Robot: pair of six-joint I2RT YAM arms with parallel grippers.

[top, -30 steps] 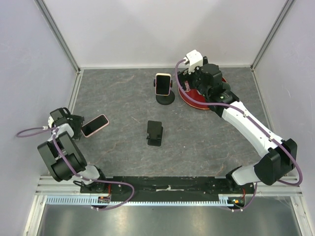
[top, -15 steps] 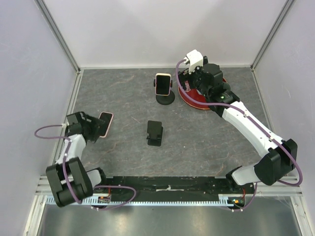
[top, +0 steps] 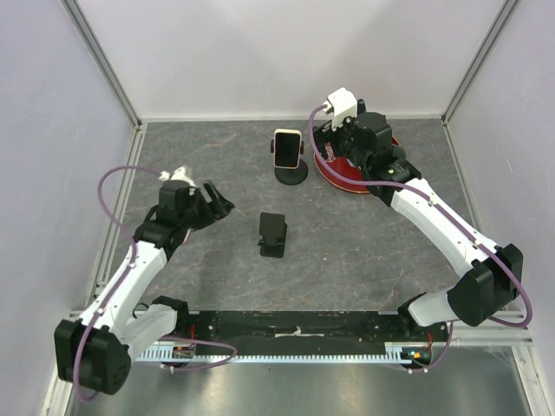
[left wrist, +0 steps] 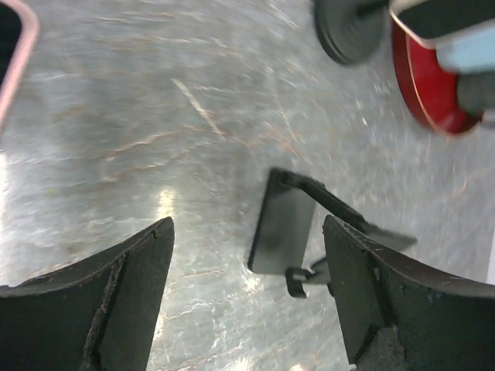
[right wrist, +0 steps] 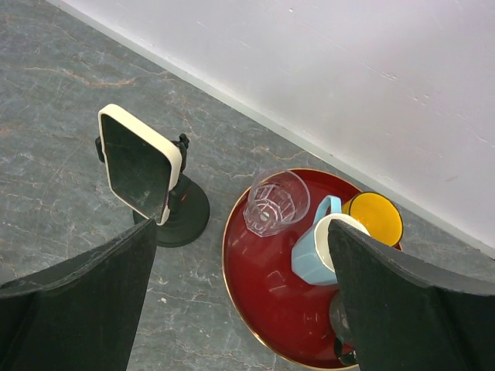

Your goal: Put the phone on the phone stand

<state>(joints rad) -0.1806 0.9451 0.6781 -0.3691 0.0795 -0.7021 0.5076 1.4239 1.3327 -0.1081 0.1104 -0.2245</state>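
Left wrist view: the phone [left wrist: 9, 46] is seen only as a pink-edged corner, up and to the left of the left gripper [left wrist: 246, 233] and outside its fingers. It cannot be made out from above. 1 second ago it was seen at the fingers with the arm folded back. The arm has since been swung toward the middle, and the jaws are spread with nothing between them. The empty stand [left wrist: 288, 228] is framed just ahead. The phone is judged unplaced, so a regrasp seems needed. The right gripper [right wrist: 244, 232], also spread, has stayed over the tray [right wrist: 263, 303].
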